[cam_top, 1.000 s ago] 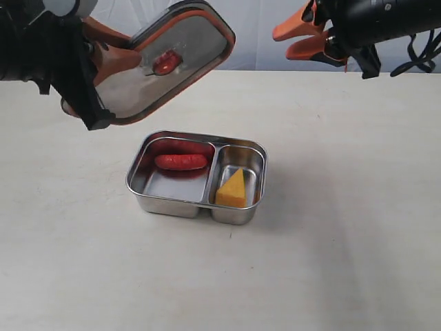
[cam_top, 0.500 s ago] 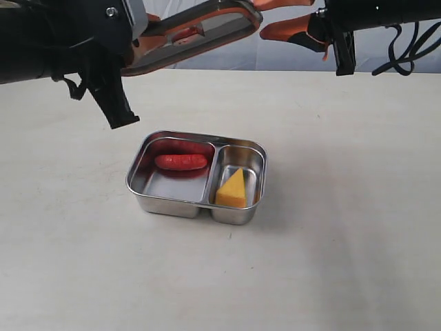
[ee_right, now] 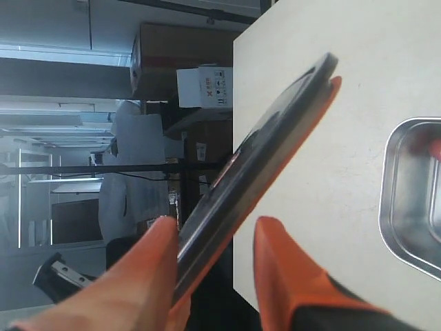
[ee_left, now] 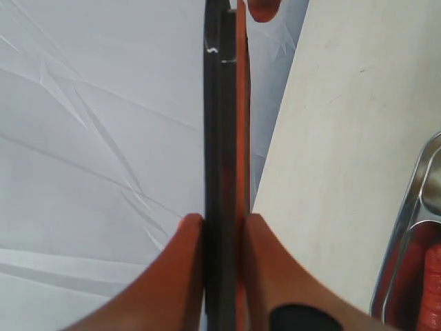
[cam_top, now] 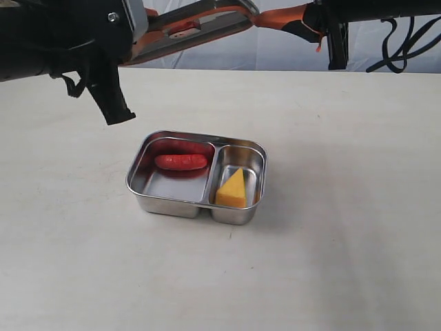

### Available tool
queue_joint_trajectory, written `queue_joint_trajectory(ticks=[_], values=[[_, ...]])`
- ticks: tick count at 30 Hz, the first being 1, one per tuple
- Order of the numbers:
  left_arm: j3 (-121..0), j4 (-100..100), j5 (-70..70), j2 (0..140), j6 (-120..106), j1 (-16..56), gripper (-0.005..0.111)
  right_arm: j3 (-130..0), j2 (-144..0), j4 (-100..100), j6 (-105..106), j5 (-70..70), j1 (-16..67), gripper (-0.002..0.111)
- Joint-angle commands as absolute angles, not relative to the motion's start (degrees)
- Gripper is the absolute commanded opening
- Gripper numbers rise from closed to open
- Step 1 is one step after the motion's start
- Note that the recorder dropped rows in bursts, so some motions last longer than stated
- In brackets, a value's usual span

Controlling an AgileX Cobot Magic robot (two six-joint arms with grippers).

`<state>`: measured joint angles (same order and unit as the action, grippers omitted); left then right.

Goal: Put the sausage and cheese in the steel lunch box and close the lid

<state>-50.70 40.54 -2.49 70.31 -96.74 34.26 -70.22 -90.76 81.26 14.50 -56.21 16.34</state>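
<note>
- The left gripper (ee_left: 220, 224) is clamped on the lid (cam_top: 200, 24), which hangs tilted above the table (cam_top: 331, 221) (edge-on in the wrist view).
- The right gripper (ee_right: 213, 227) straddles the lid's other end, jaws apart, one finger clear of it.
- The box (cam_top: 169, 205) is uncovered: sausage (cam_top: 181, 162) in the larger compartment, cheese (cam_top: 232, 189) in the smaller.

The exterior view's top edge is cutting off the lid (cam_top: 207, 26). In both wrist views the steel lunch box (ee_left: 406, 227) is running past the frame; the sausage (ee_left: 433, 289) is showing only partly.
</note>
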Motion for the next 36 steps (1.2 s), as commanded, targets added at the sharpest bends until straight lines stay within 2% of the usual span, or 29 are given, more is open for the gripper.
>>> queue_joint_trajectory(ticks=[1,15,29,31,32,34,36], values=[[-50.8,40.5,-0.9,70.0,-96.6,36.1,0.0,-70.0,-90.2,82.3,15.0,-56.3,16.0,0.037],[-50.8,39.3,6.5,73.7,-96.6,42.5,0.0,-70.0,-90.6,83.4,15.0,-55.8,18.5,0.037],[-50.8,37.6,6.5,73.7,-96.6,43.0,0.0,-70.0,-90.7,79.5,15.0,-54.6,19.5,0.037],[-50.8,37.6,6.2,73.7,-96.6,43.0,0.0,-70.0,-90.7,78.1,15.0,-54.8,19.5,0.028],[-50.8,37.6,6.1,73.7,-96.6,43.0,0.0,-70.0,-90.7,77.4,15.0,-54.4,19.5,0.013],[-50.8,37.6,6.1,73.7,-96.6,43.0,0.0,-70.0,-90.7,77.4,15.2,-53.4,19.5,0.0],[-50.8,37.6,5.0,73.7,-96.6,43.0,0.0,-70.0,-90.7,77.0,16.0,-52.9,19.5,0.0]])
